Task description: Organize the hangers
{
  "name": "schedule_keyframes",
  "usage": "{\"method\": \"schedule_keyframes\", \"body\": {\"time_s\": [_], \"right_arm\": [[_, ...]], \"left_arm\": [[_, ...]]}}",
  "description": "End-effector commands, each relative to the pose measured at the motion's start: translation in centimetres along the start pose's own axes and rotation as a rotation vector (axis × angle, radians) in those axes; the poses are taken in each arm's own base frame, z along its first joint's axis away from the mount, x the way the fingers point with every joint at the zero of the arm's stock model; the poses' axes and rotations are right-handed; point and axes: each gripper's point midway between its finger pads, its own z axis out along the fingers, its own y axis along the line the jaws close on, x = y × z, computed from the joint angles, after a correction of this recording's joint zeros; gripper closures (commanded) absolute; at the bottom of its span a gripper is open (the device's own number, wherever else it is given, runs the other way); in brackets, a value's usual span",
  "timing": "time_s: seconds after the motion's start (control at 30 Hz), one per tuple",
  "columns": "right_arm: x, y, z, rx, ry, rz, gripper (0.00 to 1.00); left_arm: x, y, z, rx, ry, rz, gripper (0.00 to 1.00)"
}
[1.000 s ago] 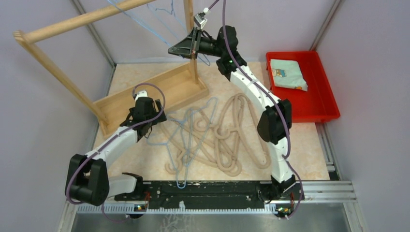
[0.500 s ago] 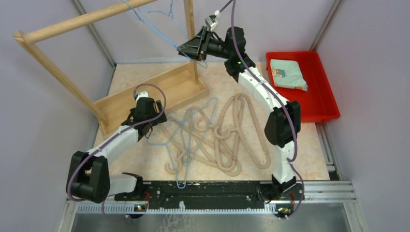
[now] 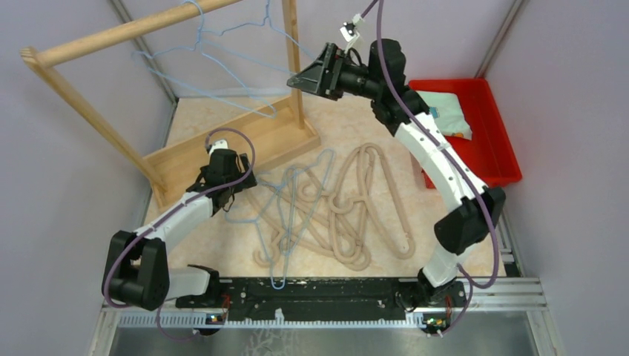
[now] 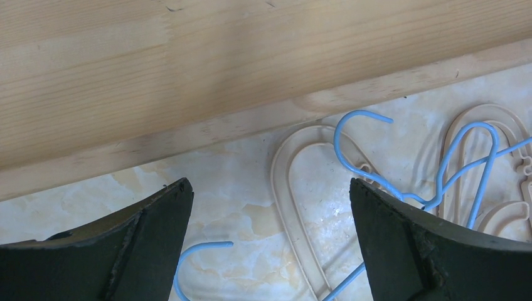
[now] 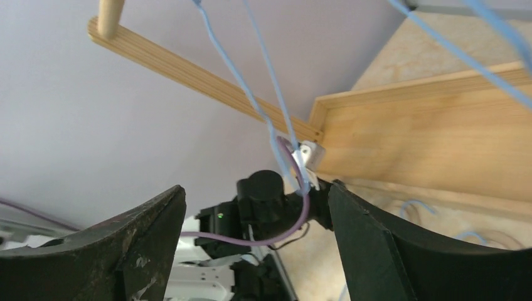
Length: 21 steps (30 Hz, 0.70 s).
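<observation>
**Blue wire on the rail, tangle on the tabletop**

Right claw [image 3: 298, 78]: raised, fingers apart, gripping nothing. Hung blue hangers [image 3: 248, 90] dangle from the wooden rack [image 3: 111, 33] just ahead of its tips. In the right wrist view their wires appear between the fingers, clear of both.

Left claw [image 4: 270, 185]: low over the tabletop [image 3: 334, 126], fingers wide apart, empty, close beside the rack's base. Loose blue hangers [image 3: 297, 194] and beige hangers [image 3: 365, 196] lie tangled beneath it and off to its right, well below the right claw.
</observation>
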Motion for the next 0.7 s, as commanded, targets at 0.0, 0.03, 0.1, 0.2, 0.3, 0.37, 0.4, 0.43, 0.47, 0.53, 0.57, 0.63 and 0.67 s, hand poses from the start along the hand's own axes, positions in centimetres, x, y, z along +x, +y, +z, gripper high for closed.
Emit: {"method": "schedule_keyframes", "body": {"time_s": [0.0, 0.03, 0.1, 0.2, 0.3, 0.37, 0.4, 0.43, 0.47, 0.53, 0.57, 0.63, 0.67], "right_arm": [[-0.1, 0.4, -4.9, 0.159, -0.042, -0.226, 0.15], [0.4, 0.2, -5.7, 0.189, -0.035, -0.247, 0.14], [1.9, -0.8, -7.4, 0.248, -0.001, -0.28, 0.11], [5.0, -2.5, -10.0, 0.327, 0.08, -0.313, 0.11], [8.5, -4.8, -11.7, 0.401, 0.161, -0.312, 0.13], [10.8, -6.5, -12.5, 0.473, 0.209, -0.328, 0.14], [12.2, -7.4, -12.8, 0.509, 0.239, -0.341, 0.15], [13.7, -8.0, -12.9, 0.531, 0.274, -0.356, 0.16], [15.0, -8.8, -13.0, 0.554, 0.303, -0.361, 0.16], [17.7, -10.2, -13.1, 0.565, 0.359, -0.345, 0.18], [18.6, -10.6, -13.0, 0.554, 0.37, -0.329, 0.19], [19.8, -11.3, -12.8, 0.533, 0.367, -0.305, 0.2], [20.1, -11.7, -12.8, 0.534, 0.363, -0.304, 0.21]], "left_arm": [[-1.2, -0.7, 0.1, 0.021, -0.021, -0.028, 0.0], [-1.0, -0.8, 0.1, 0.022, -0.017, -0.029, 0.0], [-1.0, -0.8, 0.2, 0.021, -0.012, -0.034, 0.0], [-0.6, -0.9, 0.4, 0.019, 0.005, -0.037, 0.0], [0.0, -0.9, 0.8, 0.017, 0.034, -0.026, 0.0], [0.2, -0.8, 0.8, 0.011, 0.045, -0.017, 0.0], [0.1, -0.9, 0.8, 0.013, 0.046, -0.014, 0.0], [0.0, -1.0, 0.6, 0.02, 0.047, -0.011, 0.0], [-0.2, -1.1, 0.5, 0.025, 0.048, -0.01, 0.0], [-0.5, -1.5, -0.1, 0.051, 0.059, -0.012, 0.0], [-0.5, -1.8, -0.7, 0.069, 0.072, -0.015, 0.0], [0.2, -2.3, -1.9, 0.111, 0.109, -0.037, 0.0], [0.4, -2.7, -2.6, 0.139, 0.122, -0.057, 0.0]]}}
